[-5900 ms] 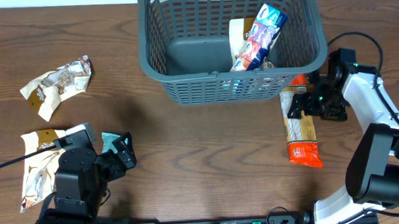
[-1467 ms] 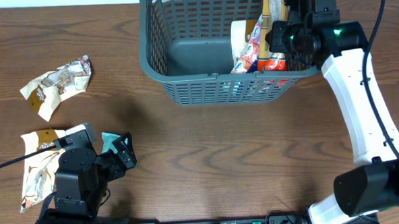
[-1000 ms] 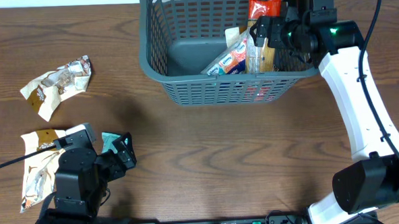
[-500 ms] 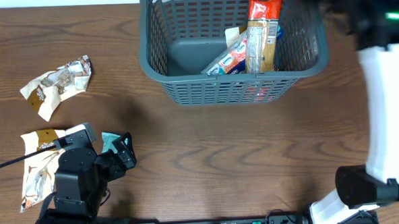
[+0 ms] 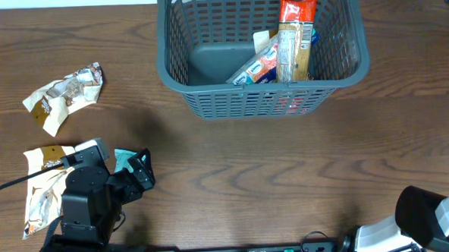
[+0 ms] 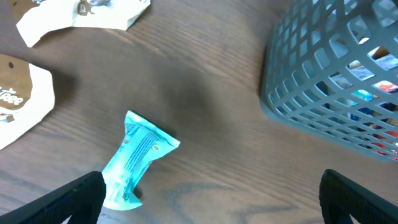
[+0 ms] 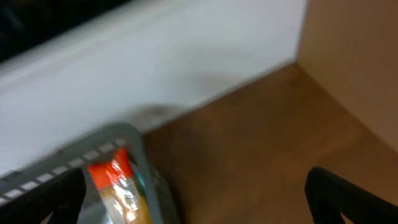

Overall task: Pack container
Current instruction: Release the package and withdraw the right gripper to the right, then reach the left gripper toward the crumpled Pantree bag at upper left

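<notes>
Teal packet [image 6: 138,158] flat on wood table [image 5: 234,179], lower left of frame, just ahead of left gripper [image 6: 212,186]; jaws wide, empty, likely lined up for next pick. Beside arm, cream-brown packet [image 5: 38,202]; beyond, crumpled packet [image 5: 64,95]. Bare wood from there to container [image 5: 261,101], top centre. Inside, orange packet [image 5: 295,32] propped on others at right; left floor free. Right gripper [image 7: 196,199] off upper right, spread wide, empty, clear of rim.

Even soft light, right wrist view blurred
</notes>
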